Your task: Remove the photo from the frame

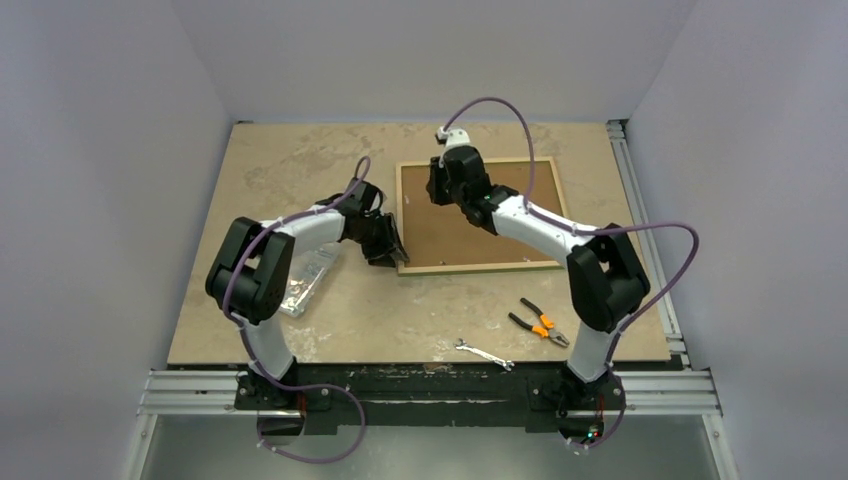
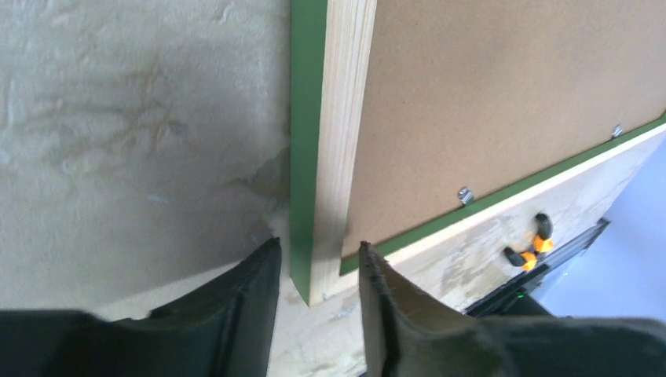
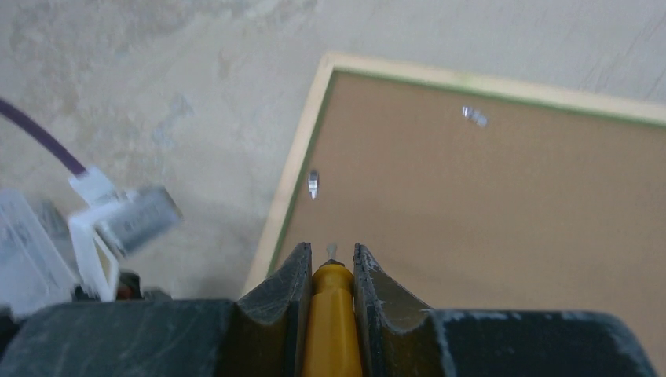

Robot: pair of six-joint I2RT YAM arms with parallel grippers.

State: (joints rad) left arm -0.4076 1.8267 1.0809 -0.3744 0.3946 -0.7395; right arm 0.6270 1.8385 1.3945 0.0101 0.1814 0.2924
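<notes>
Frame (image 1: 480, 266) is lying face down on the table (image 1: 300, 170), towards the far right. I'm looking at plain brown board, so that's the back of the photo (image 1: 450, 240), seated inside the rails with its picture side hidden.

Left gripper (image 2: 318, 255) is at the near-left corner. On the left wrist camera the two fingers stand apart on either side of that corner, one outside the green edge and one over the board. I can see a gap on each side, so nothing is clamped.

Right gripper (image 3: 330, 251) hangs over the left part of the board. Its jaws are closed tight on a yellow-handled screwdriver (image 3: 331, 314). The thin metal tip pokes out just past the fingertips and points down close beside the left rail. I can't tell from here whether the tip touches the board.

A small metal tab (image 3: 313, 184) sits on that rail just beyond the tip, and there's another along the adjoining rail.

Elsewhere on the table, orange-handled pliers (image 1: 540, 322) and a wrench (image 1: 485, 353) lie near the right arm's base. A clear plastic box (image 1: 310, 278) is under the left arm.
</notes>
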